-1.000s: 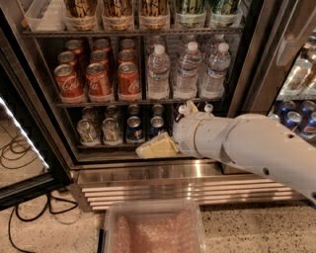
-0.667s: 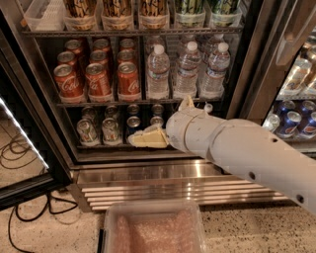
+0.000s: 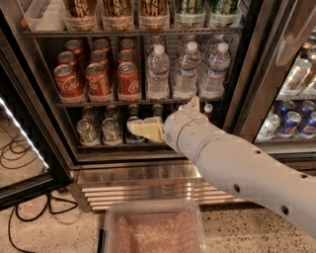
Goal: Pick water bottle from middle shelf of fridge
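Note:
The fridge stands open in front of me. Its middle shelf holds red cola cans on the left and three front water bottles with white caps on the right: one at the left, one in the centre and one at the right. More bottles stand behind them. My gripper is on the white arm coming in from the lower right. It is open and empty, below the middle shelf's rail and in front of the lower shelf's cans. It is under the left and centre bottles and touches none.
Silver cans and small dark-labelled bottles sit on the lower shelf. Tall cans fill the top shelf. The black-framed door is swung open at the left, with cables on the floor. A plastic bin sits below. A neighbouring cooler with blue cans is at the right.
My arm has moved left and a little upward, bringing the gripper closer to the middle shelf's rail. The bottles and cans have not moved.

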### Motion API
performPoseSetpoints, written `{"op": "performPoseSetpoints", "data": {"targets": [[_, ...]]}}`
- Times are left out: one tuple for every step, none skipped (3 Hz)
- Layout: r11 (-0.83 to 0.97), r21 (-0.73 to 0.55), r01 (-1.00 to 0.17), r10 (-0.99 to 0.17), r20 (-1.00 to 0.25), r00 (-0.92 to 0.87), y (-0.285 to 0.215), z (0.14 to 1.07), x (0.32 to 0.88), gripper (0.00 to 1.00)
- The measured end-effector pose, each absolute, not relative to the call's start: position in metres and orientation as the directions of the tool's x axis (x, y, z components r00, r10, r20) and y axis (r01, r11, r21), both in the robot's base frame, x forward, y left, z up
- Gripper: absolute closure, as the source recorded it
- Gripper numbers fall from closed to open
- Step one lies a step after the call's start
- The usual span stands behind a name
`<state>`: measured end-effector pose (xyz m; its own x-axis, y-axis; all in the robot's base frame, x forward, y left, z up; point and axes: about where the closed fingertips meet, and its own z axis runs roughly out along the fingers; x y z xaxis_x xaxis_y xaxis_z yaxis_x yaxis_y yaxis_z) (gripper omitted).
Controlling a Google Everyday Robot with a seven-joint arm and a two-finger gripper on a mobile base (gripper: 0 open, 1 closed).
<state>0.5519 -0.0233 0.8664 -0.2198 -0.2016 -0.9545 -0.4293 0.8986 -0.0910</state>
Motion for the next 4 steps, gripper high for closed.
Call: {"op": "performPoseSetpoints", "data": {"targets": [[0.899, -0.091, -0.429, -0.201, -0.955, -0.219, -0.023, 0.867, 0.552, 0.0], [0.897, -0.094, -0.431, -0.187, -0.966, -0.179, -0.018, 0.869, 0.567, 0.08], [0.889, -0.114, -0.443, -0.18, -0.977, -0.11, -0.011, 0.868, 0.588, 0.21], [0.888, -0.138, -0.438, -0.184, -0.981, -0.065, -0.012, 0.86, 0.602, 0.15]]}}
